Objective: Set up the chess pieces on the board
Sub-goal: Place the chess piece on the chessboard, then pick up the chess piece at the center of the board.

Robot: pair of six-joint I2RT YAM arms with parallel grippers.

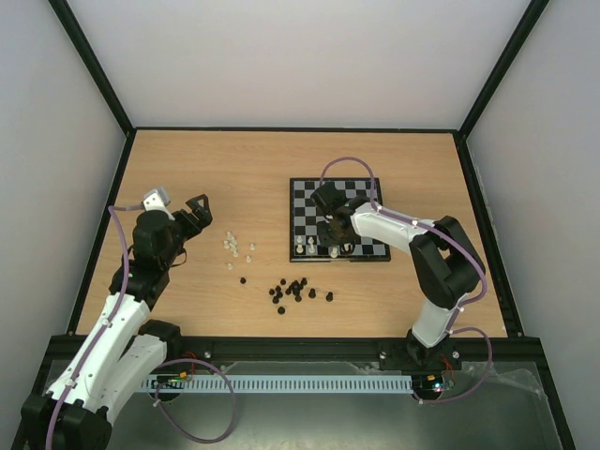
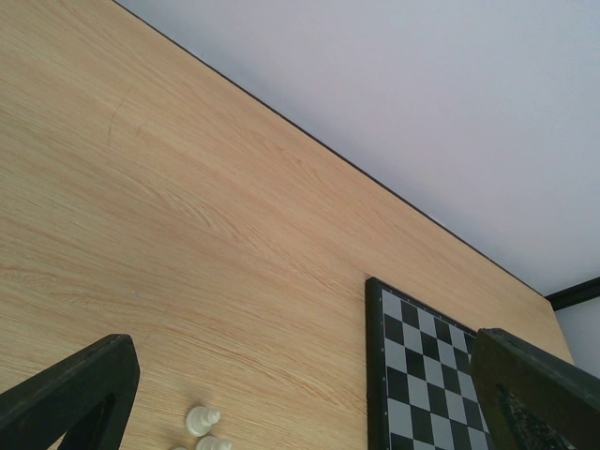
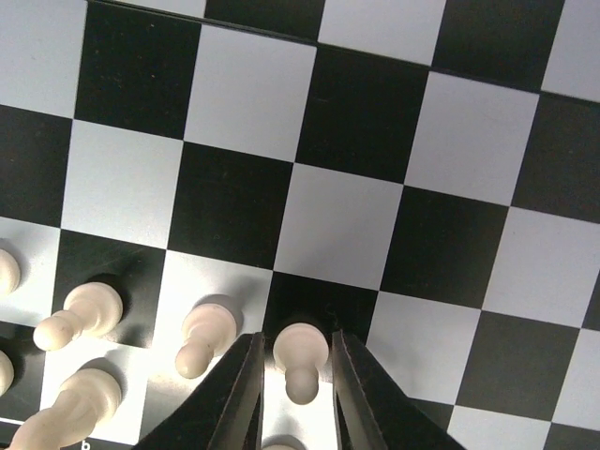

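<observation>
Only legible writing: a small "b" (image 3: 84,445) on the border strip of the board (image 1: 312,199), seen at the lower left of the right wrist view.

Far left: black frame rail (image 1: 105,220) along the counter (image 1: 225,169) edge, white wall panel behind it.

Left hand (image 1: 197,214) raised over the left part of the counter, pointing toward the board. Spread wide, nothing in it. In its wrist view, fingers (image 2: 84,384) at opposite bottom corners, with bare wood and two white pieces low between them.

Right of that: loose chess pieces (image 1: 236,246) in a small white cluster on the wood, well apart from the board's left edge. Black pieces (image 1: 295,289) scattered nearer, just off the board's near left corner.

Open wood all along the far side, from the left rail to the board's thin dark border.

Board right of centre, lying flat. A few white pieces (image 1: 305,246) standing at the left end of its near rows.

Right hand (image 1: 334,230) down over the near part of the board, parted only slightly, straddling an upright pawn (image 3: 300,356) on a black square. Thin dark gaps on each side of the pawn's head, no grip visible. Three more white pieces just left of it, on neighbouring squares.

Wide stretch of wood between the board's right edge and the right rail (image 1: 483,225).
</observation>
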